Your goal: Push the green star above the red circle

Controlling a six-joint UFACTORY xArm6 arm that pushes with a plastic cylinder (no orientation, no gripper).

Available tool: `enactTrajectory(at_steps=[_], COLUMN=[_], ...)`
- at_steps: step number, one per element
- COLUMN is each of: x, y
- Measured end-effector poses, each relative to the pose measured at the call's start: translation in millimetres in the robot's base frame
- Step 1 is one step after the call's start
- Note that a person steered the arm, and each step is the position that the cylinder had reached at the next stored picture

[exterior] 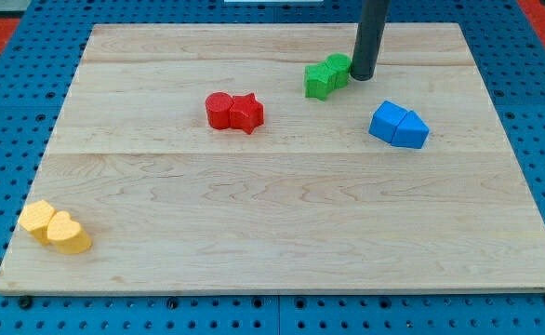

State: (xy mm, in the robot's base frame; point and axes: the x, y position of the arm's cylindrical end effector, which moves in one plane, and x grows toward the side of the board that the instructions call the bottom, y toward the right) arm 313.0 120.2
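Note:
Two green blocks sit touching near the view's top, right of centre; the left one looks like the green star [319, 80], the right one [339, 68] has a shape I cannot make out. My tip [363, 75] touches the right side of the right green block. The red circle [219, 109] lies left of centre, touching a red star [246, 113] on its right. The green pair lies up and to the right of the red pair.
A blue pair, a cube [388, 121] and a triangle [411, 131], lies at the right, below my tip. Two yellow blocks [56, 227] lie at the bottom left corner. The wooden board [272, 242] rests on a blue pegboard.

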Motion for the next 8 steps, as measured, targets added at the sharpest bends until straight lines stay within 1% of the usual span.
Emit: enactTrajectory(at_steps=[1,2,3,4,5,6,7,8], x=[12.8,10.9,4.8,-16.0,-47.8,-51.3,-24.1,-4.3], y=[-9.6,-54.6,-121.0,-111.5,-85.2,-146.2,-161.2,-160.3])
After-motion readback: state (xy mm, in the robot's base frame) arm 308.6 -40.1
